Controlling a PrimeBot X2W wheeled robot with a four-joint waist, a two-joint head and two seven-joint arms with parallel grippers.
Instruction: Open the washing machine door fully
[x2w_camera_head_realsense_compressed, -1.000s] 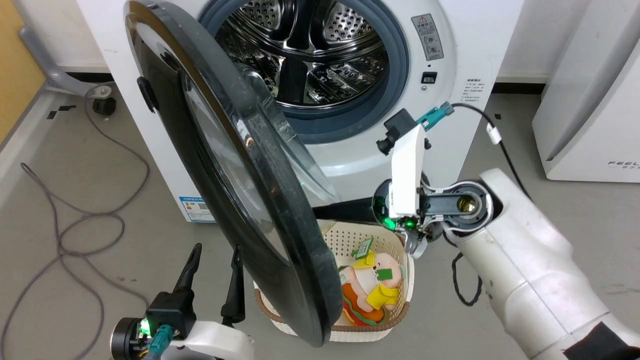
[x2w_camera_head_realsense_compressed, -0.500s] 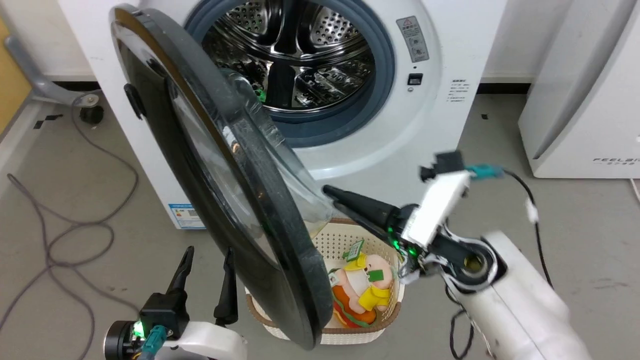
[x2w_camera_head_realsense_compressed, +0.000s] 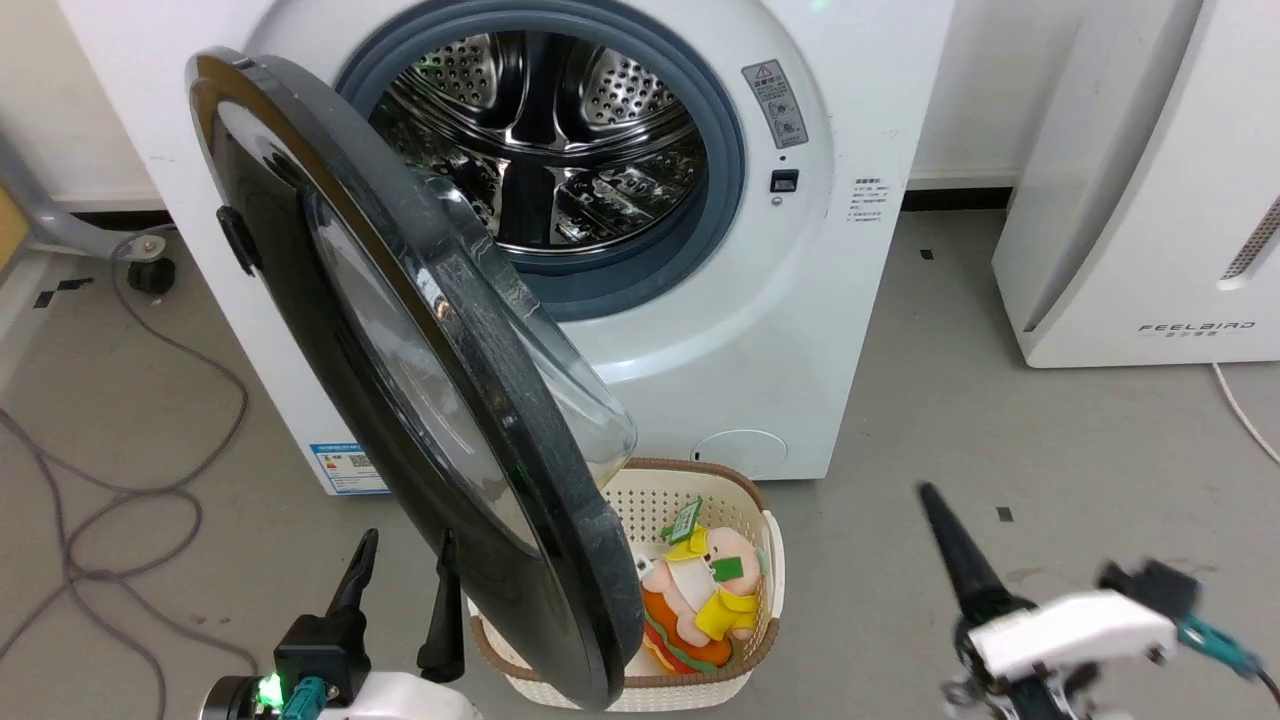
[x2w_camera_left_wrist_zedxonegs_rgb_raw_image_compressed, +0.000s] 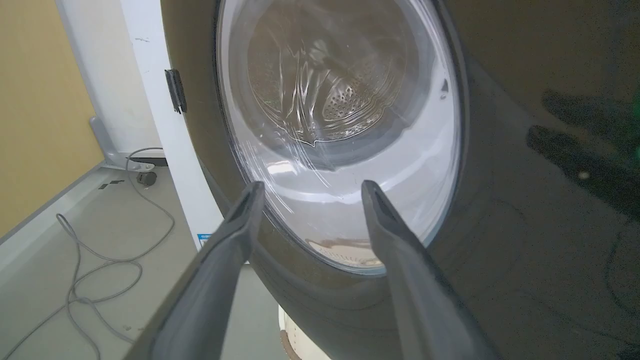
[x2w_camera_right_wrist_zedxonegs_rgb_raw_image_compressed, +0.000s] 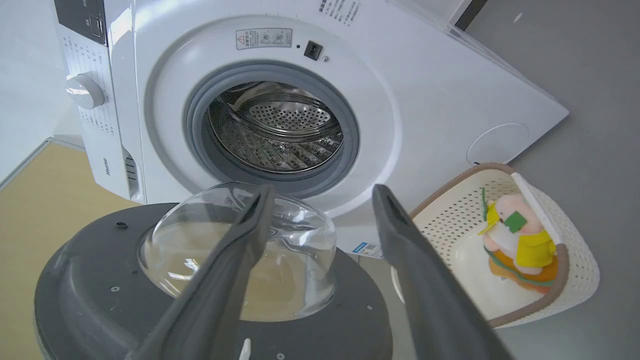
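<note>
Black glossy washing machine door (x2w_camera_head_realsense_compressed: 430, 400) stands about half open from the washing machine (x2w_camera_head_realsense_compressed: 800, 330), hinged on your left. Treat the swing as unfinished. Your left gripper (x2w_camera_head_realsense_compressed: 408, 540), fingers spread and empty, sits just beside the door's outer face. Your right gripper (x2w_camera_right_wrist_zedxonegs_rgb_raw_image_compressed: 324, 191), also spread, lies well apart, facing the inner side. The next move likely calls for pushing that inner face further outward.
</note>
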